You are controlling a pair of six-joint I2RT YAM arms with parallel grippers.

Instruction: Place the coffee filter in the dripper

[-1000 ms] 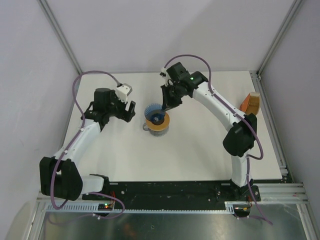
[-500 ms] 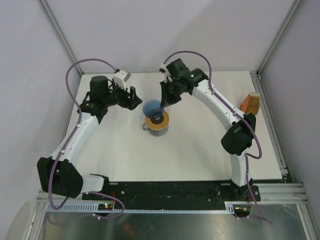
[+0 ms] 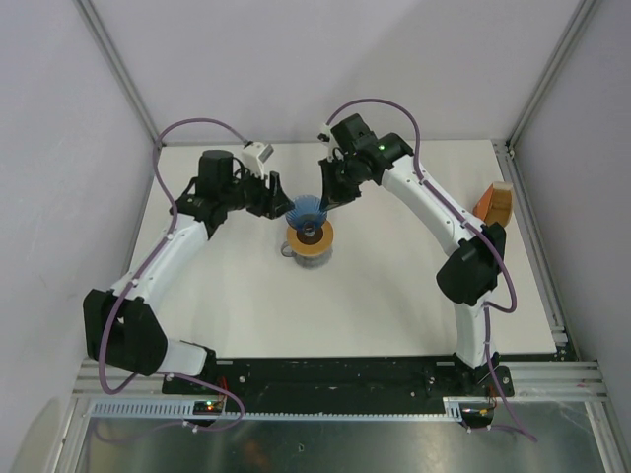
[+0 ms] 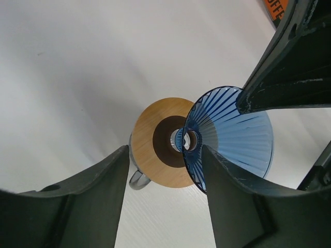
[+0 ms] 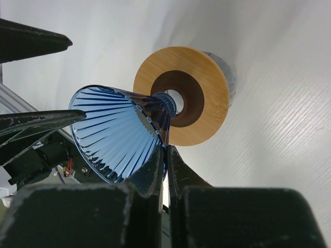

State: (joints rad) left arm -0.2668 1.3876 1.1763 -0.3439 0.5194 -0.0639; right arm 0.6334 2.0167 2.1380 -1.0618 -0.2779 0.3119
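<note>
The blue ribbed dripper (image 3: 305, 211) lies tipped on its side just above the amber disc (image 3: 315, 241), its mouth facing up and to the back. My right gripper (image 3: 331, 195) is shut on the rim of the dripper's mouth. My left gripper (image 3: 280, 198) is open and empty, its fingers just left of the dripper's mouth (image 4: 232, 135). The coffee filter shows only as tan paper in an orange printed pack (image 3: 495, 203) at the table's right edge, far from both grippers.
The amber disc with a dark centre hole (image 4: 150, 155) sits on the clear glass jug (image 5: 228, 73), whose handle (image 4: 137, 179) points to the near left. White walls and metal frame posts close in the table at the back and sides.
My left arm has swung up and to the right, bringing its open gripper beside the dripper. My right gripper has kept its hold and barely moved.
</note>
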